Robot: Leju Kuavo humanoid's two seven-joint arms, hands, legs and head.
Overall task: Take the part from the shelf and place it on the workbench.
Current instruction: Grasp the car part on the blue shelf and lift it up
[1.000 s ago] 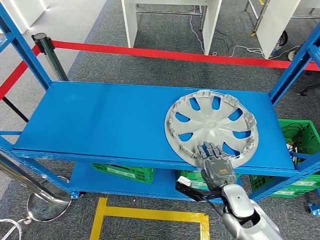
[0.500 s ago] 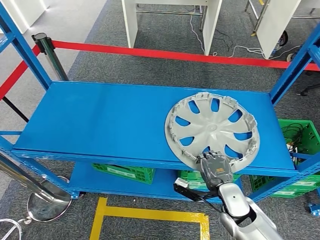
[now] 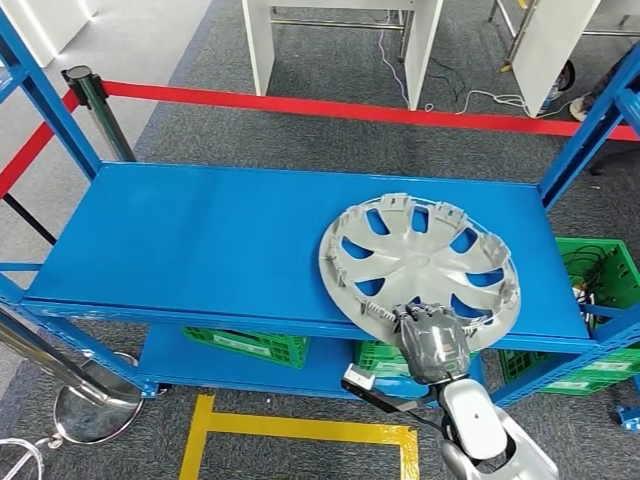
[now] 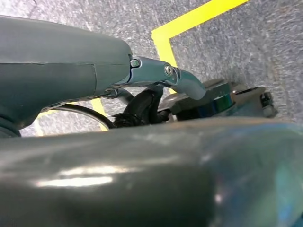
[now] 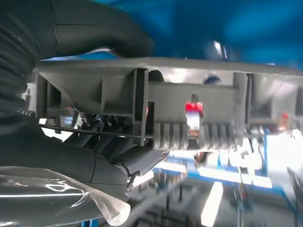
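Right robot hand [image 3: 430,343] grips the near rim of the hubcap [image 3: 420,263], fingers curled over the edge. Right wrist view: thumb below the rim [image 5: 150,101], fingers above. Hubcap lies on the blue shelf [image 3: 189,245], right half, near edge overhanging the front. No legible writing on the hubcap.

We see the grey hubcap [image 3: 420,264], round with spoke-shaped openings and clips around its rim, tilted on the blue shelf [image 3: 189,240], toward its right end, its near edge overhanging the shelf's front lip
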